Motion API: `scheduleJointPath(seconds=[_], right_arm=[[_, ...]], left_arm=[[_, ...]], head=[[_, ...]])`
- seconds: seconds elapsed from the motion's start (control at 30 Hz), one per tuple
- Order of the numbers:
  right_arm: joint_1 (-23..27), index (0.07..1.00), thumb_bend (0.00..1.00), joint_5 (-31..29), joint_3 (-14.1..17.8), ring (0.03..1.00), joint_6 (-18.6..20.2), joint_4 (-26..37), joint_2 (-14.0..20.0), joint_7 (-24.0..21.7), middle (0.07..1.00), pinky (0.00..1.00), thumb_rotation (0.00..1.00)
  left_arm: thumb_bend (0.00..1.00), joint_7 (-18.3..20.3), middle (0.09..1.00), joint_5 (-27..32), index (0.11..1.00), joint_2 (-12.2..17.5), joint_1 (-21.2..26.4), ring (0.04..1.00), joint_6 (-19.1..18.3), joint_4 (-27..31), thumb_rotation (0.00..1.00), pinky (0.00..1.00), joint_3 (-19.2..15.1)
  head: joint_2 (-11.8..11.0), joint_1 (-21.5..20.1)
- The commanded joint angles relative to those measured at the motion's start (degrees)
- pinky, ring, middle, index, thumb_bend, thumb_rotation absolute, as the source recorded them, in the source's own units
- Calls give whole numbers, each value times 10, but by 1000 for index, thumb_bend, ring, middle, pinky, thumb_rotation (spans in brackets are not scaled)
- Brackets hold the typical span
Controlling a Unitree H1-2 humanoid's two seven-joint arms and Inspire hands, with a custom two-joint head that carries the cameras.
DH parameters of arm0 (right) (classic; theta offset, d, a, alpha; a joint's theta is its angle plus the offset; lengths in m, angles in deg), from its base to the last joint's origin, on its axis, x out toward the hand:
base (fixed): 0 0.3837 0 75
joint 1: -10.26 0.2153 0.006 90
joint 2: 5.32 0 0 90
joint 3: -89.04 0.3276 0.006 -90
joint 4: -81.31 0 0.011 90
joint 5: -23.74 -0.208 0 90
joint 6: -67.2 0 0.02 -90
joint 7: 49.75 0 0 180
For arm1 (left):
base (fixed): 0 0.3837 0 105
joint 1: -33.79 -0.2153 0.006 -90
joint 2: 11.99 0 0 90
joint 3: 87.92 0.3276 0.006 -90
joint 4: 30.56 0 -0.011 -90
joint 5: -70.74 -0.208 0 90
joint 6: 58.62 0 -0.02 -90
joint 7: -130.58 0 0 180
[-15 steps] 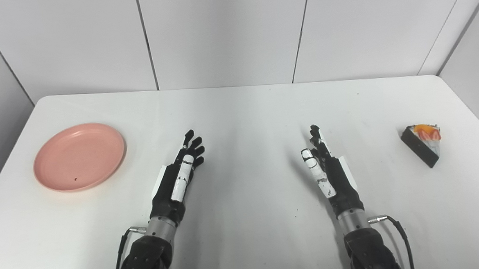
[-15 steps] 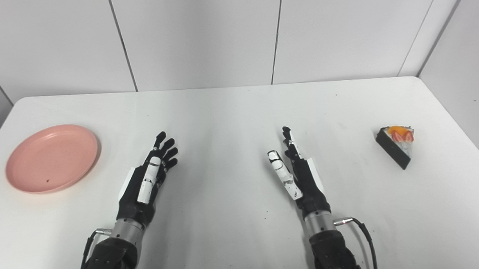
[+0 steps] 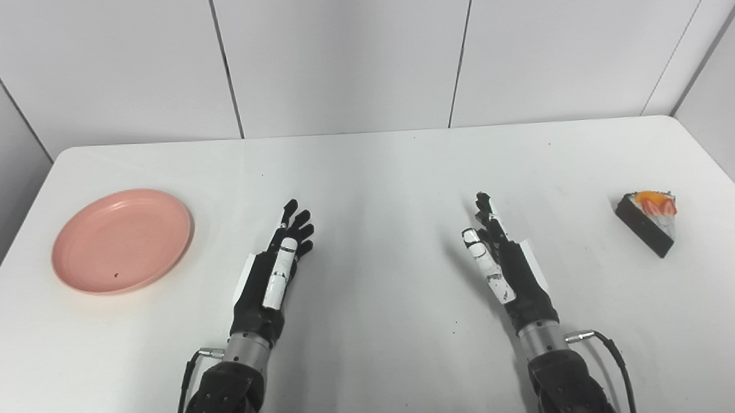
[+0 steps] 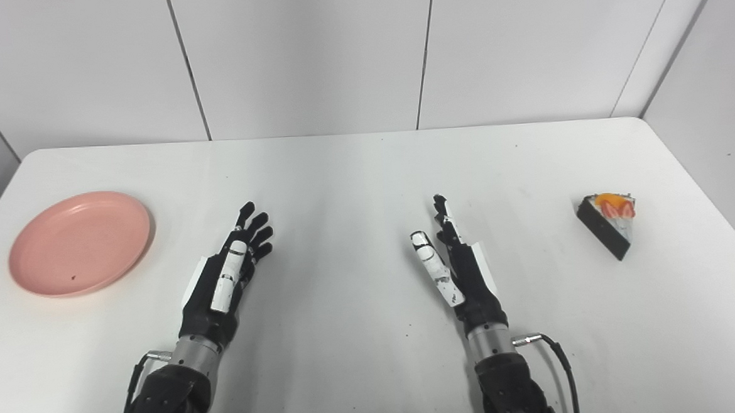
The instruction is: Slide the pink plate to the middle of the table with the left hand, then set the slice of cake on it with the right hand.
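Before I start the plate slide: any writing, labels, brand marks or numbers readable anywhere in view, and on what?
None readable.
Pink plate: plain, only a small dark speck.
Slice of cake: fruit on top, no label.
Left hand and right hand: white patches with dark marks, too small to read as text.
Table and wall panels: no writing.

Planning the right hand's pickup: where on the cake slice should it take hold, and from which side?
Probably across the two long flat sides of the cake slice, low on the dark base, coming from above with the right hand. The wedge lies upright with fruit on top, so a side pinch spares the topping.
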Motion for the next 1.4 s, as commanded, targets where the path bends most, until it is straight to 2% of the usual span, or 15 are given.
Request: scheduleJointPath(seconds=[0.0, 0.47, 0.67, 0.77, 1.07, 1.37], right_arm=[[17, 997, 285, -1, 1, 973, -5, 15, 0, 3, 996, 947, 1000], [16, 992, 295, 2, 0, 970, -4, 17, 1, 4, 992, 941, 1000], [16, 998, 316, -1, 3, 972, -12, 10, 13, 0, 999, 943, 1000], [16, 996, 329, -8, 6, 968, -18, 4, 21, -2, 1000, 939, 1000], [16, 1000, 240, -48, 14, 990, -15, -5, 39, -17, 1000, 995, 1000], [20, 1000, 161, -80, 20, 1000, -13, -9, 43, -31, 1000, 1000, 1000]], left_arm=[[368, 7, 965, 2, 976, -4, 2, 946, -22, -15, 1000, 932, 7], [372, 7, 964, 1, 975, -5, 2, 945, -25, -14, 1000, 932, 8], [359, 3, 967, -5, 977, -12, 6, 949, -13, -29, 1000, 938, 14], [363, -2, 967, -10, 977, -19, 11, 949, -5, -47, 1000, 940, 18], [338, -19, 959, -30, 965, -38, 26, 942, 35, -104, 1000, 924, 28], [331, -20, 964, -30, 968, -48, 40, 950, 57, -141, 1000, 931, 26]], head=[[0, 1], [-2, 5], [-14, 48], [-31, 87], [-66, 161], [-74, 184]])
